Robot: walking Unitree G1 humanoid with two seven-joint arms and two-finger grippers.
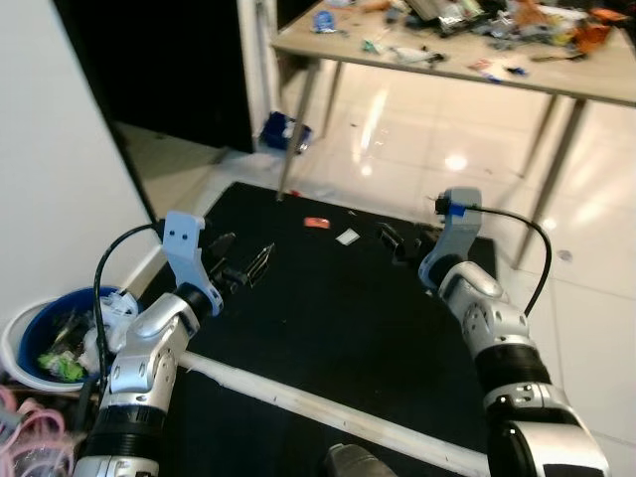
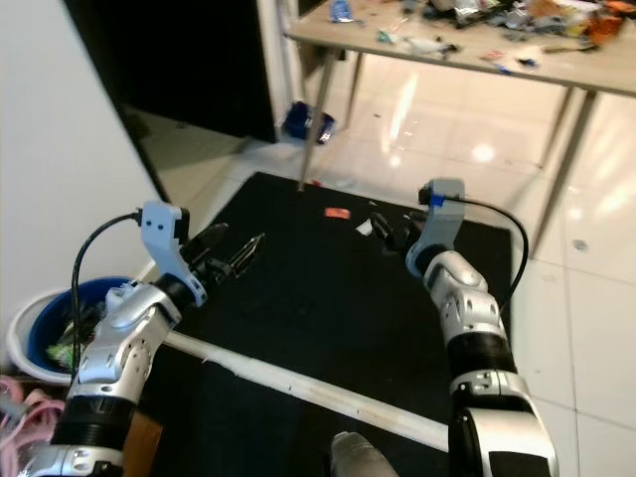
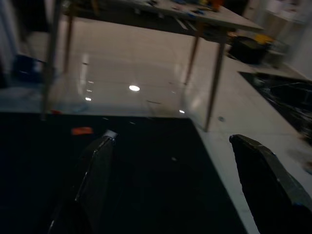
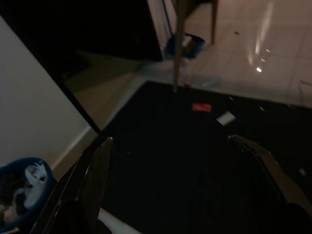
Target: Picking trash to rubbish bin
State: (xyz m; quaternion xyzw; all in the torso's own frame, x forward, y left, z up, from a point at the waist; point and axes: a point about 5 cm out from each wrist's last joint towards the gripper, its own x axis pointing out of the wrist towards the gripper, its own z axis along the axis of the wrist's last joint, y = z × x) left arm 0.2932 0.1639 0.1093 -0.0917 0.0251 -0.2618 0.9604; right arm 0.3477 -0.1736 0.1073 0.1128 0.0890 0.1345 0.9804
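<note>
Both grippers hover over the black mat point(image 1: 328, 318) with fingers spread and empty — left gripper point(image 1: 241, 266), right gripper point(image 1: 402, 241). A red scrap point(image 1: 316, 223) and white scrap point(image 1: 347, 237) lie ahead on the mat; the blue bin point(image 1: 35, 333) sits at the left — well apart from them.

A black mat point(image 2: 328, 318) lies on glossy pale tiles; on its far part sit a small red scrap point(image 2: 336, 213) and, near it, what may be a white scrap point(image 2: 365, 228); the left gripper point(image 2: 238, 256) and right gripper point(image 2: 390, 232) hover above the mat, fingers parted; a blue bin point(image 2: 45, 333) stands by the wall at left; a cluttered table point(image 2: 467, 55) stands beyond.
</note>
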